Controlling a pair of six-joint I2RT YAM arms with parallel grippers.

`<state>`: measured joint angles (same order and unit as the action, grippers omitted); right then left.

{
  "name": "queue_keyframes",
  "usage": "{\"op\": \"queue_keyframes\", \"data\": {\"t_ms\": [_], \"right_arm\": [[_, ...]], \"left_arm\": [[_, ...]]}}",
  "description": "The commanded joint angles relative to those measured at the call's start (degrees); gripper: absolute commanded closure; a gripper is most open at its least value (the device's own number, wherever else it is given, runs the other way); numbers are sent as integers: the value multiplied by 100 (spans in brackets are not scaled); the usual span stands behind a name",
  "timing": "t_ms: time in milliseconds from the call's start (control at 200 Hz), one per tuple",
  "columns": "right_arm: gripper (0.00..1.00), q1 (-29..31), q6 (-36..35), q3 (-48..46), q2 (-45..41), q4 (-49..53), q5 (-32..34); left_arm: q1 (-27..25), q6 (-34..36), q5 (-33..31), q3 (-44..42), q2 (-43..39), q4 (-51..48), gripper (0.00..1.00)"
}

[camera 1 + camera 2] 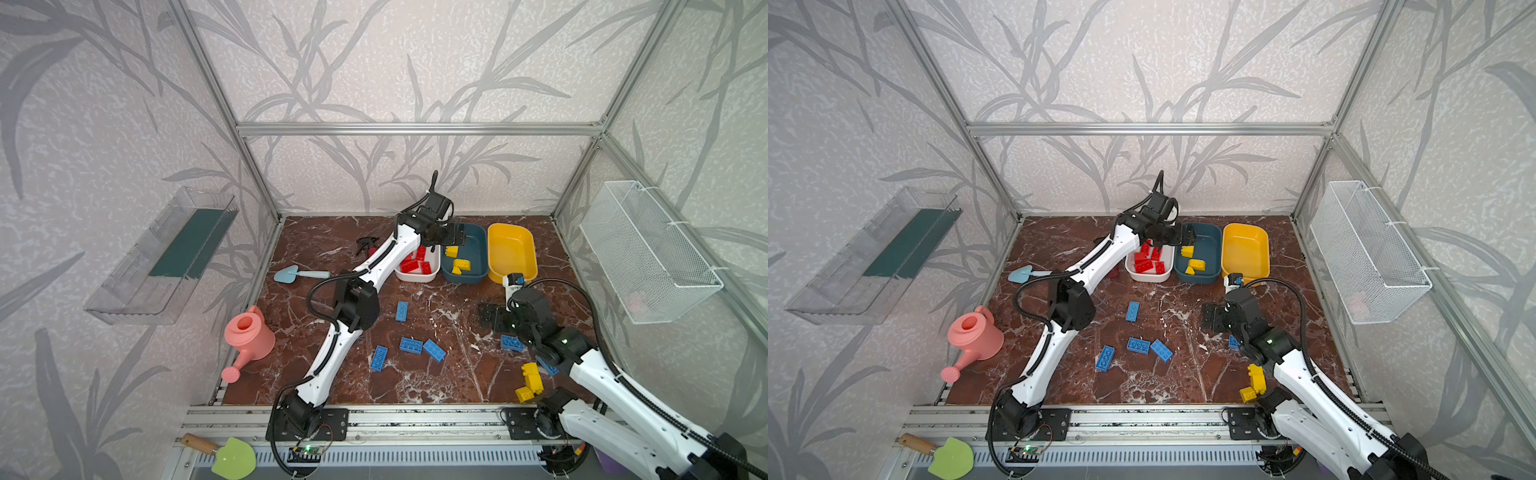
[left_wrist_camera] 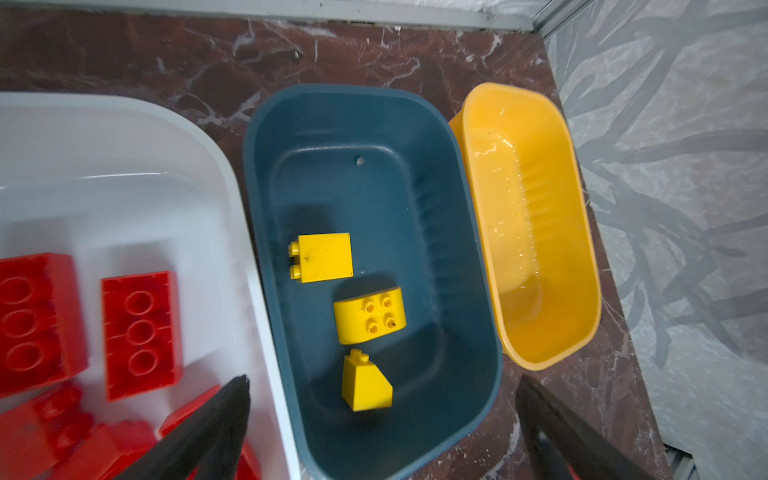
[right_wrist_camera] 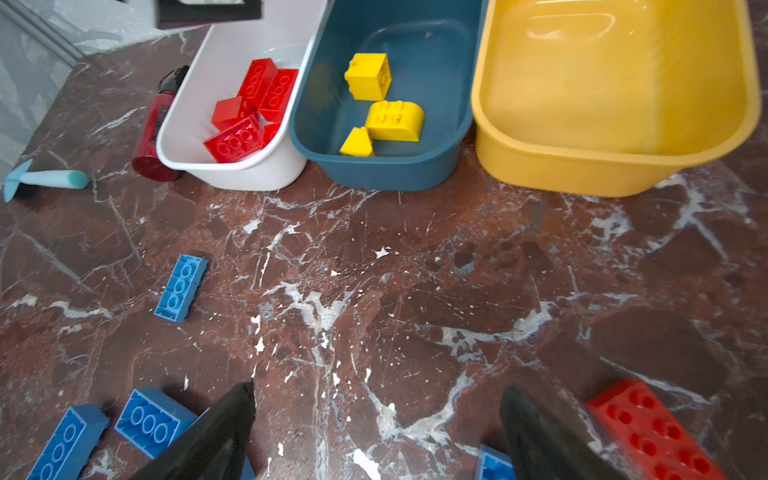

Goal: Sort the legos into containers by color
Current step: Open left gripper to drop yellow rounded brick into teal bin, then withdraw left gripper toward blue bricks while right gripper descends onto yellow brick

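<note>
My left gripper (image 2: 382,380) hangs open over the near end of the dark teal tub (image 2: 436,208), nothing between its fingers. Three yellow legos (image 2: 369,316) lie in that tub. Beside it, the white tub (image 1: 417,279) holds several red legos (image 2: 141,332), and the yellow tub (image 1: 511,245) has nothing in it. My right gripper (image 3: 379,386) is open well above bare floor, right of centre in a top view (image 1: 490,316). Several blue legos (image 1: 411,345) lie scattered on the floor. A red lego (image 3: 652,432) sits beside the right fingers. Yellow legos (image 1: 532,380) lie near the right arm.
A dark-red spray bottle (image 3: 153,124) lies against the white tub. A blue toy shovel (image 1: 291,274) and a pink watering can (image 1: 249,336) sit at the left. A wire basket (image 1: 648,253) and a clear shelf (image 1: 166,257) hang on the side walls.
</note>
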<state>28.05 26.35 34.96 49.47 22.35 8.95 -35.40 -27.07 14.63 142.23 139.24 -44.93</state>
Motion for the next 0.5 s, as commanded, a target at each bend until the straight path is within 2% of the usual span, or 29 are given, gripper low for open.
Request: {"op": "queue_keyframes", "data": {"t_ms": [0,260,400,495], "right_arm": [[7,-110,318,367,191,844,506],[0,-262,1430,863,533,2531,1473],[1,-459,1821,1021,692,3295,1566],[1,-633,1971,1030,705,3680,1503]], "left_arm": [[-2,89,-204,-724,-1028,301,1],[-3,-289,-454,-3802,-2883,1575,1],[-63,-684,-358,-5403,-3567,2358,2],[-227,-672,-438,-6116,-3852,2631,2]]}}
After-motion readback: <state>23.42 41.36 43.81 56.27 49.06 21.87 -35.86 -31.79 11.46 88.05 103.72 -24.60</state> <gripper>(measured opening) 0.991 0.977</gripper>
